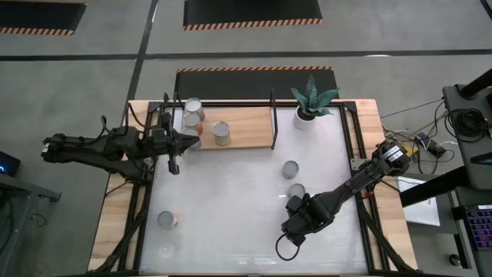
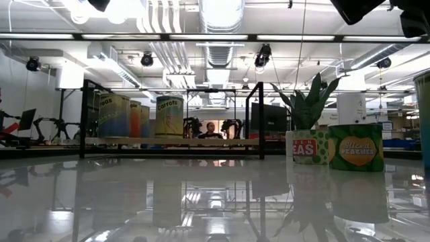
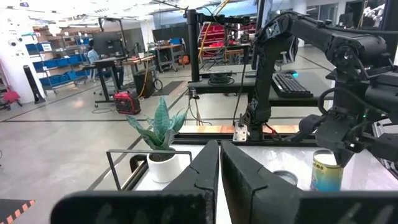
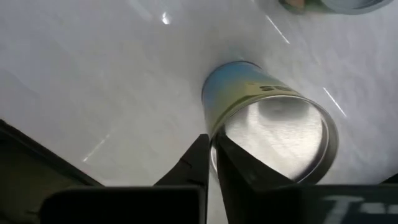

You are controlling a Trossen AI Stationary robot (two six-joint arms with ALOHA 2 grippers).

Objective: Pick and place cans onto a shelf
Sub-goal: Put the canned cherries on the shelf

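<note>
The wooden shelf [image 1: 250,127] in its black frame stands at the table's far side. Cans stand on its board: three at its left end [image 1: 194,108] and one farther right [image 1: 221,133]; they also show in the low view [image 2: 169,115]. My left gripper [image 1: 191,141] is shut and empty at the shelf's left near corner. My right gripper [image 4: 211,144] is shut above a standing blue-and-yellow can [image 4: 267,124], near the table's front right. That can also shows in the left wrist view [image 3: 326,175]. My right arm hides it in the high view. My right gripper points down at the blue-and-yellow can from above. Its shut fingertips [image 4: 200,149] show against the can's near rim [image 4: 219,127]. I cannot tell whether they touch it. The can stands upright on the table.
Two more cans [image 1: 290,169] [image 1: 297,190] stand on the white tabletop just beyond my right arm. Another is at the near left. A potted plant [image 1: 311,104] stands right of the shelf. The table's middle [image 1: 231,200] is bare.
</note>
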